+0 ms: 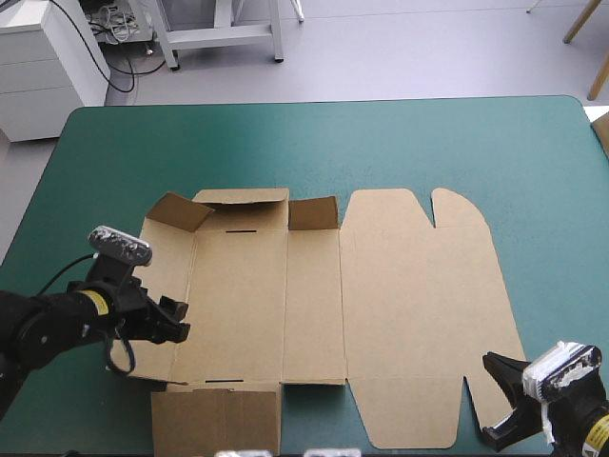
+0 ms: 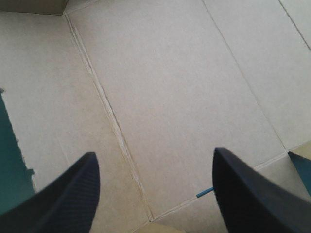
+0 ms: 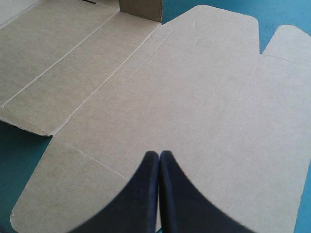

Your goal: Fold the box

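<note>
The brown box (image 1: pixel 400 314) lies as a flat cut sheet in the middle of the teal-green table. Its far-left flaps (image 1: pixel 243 202) stand partly raised, and a near-left flap (image 1: pixel 214 419) lies flat by the front edge. My left gripper (image 1: pixel 181 321) is at the sheet's left side panel. In the left wrist view the left gripper (image 2: pixel 154 154) is open above the board (image 2: pixel 170 97), with a crease running between the fingers. My right gripper (image 1: pixel 495 400) sits at the sheet's near right corner. In the right wrist view the right gripper (image 3: pixel 159 153) is shut, its tip over the box (image 3: pixel 194 97).
Bare teal-green cover (image 1: pixel 381 143) stretches from the sheet to the table's far edge. A narrower strip of bare cover (image 1: pixel 557 267) runs along the right side. The sheet's near edge reaches almost to the table's front edge.
</note>
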